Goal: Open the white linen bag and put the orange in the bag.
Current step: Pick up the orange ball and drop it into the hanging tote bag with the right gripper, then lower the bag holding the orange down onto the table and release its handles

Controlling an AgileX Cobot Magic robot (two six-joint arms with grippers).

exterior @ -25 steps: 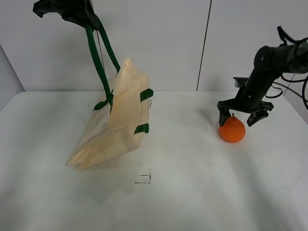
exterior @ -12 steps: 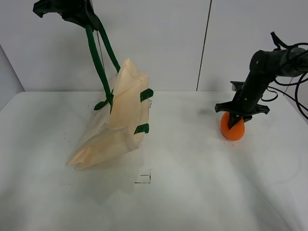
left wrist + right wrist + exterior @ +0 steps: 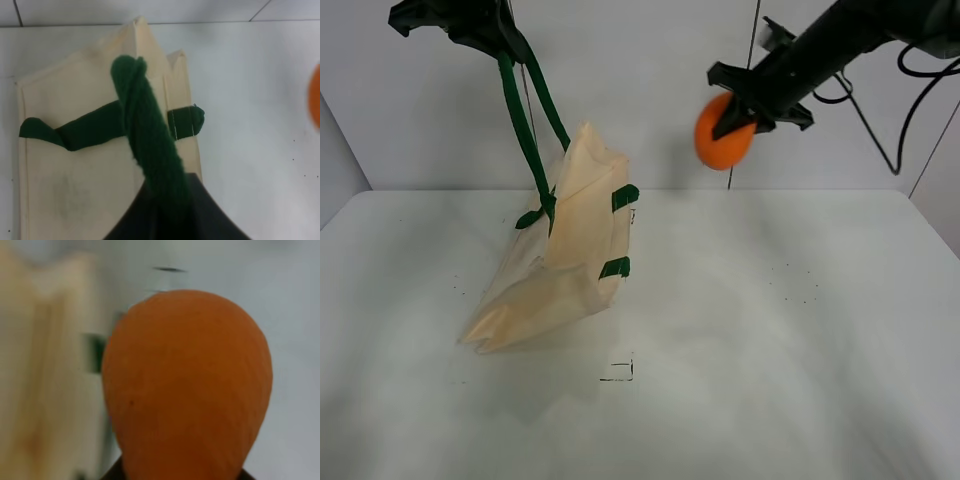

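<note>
We see the left gripper [image 3: 498, 40] high at the back, pressed together on the bag's green straps [image 3: 523, 125], which run taut and apart down from it. The bag [image 3: 565, 255] dangles from them at a tilt, its lower end resting on the counter [image 3: 770, 340] and one top corner pointing up; we cannot tell whether its mouth gapes. Two green tabs [image 3: 624, 197] show on its right edge. The right gripper [image 3: 748, 98] hangs well above the counter, pinching the orange [image 3: 724, 138], which sits in mid-air to the right of the bag, higher than its top and well apart from it. In the right wrist view the orange fills most of the frame, with the bag a blurred cream shape beside it.
</note>
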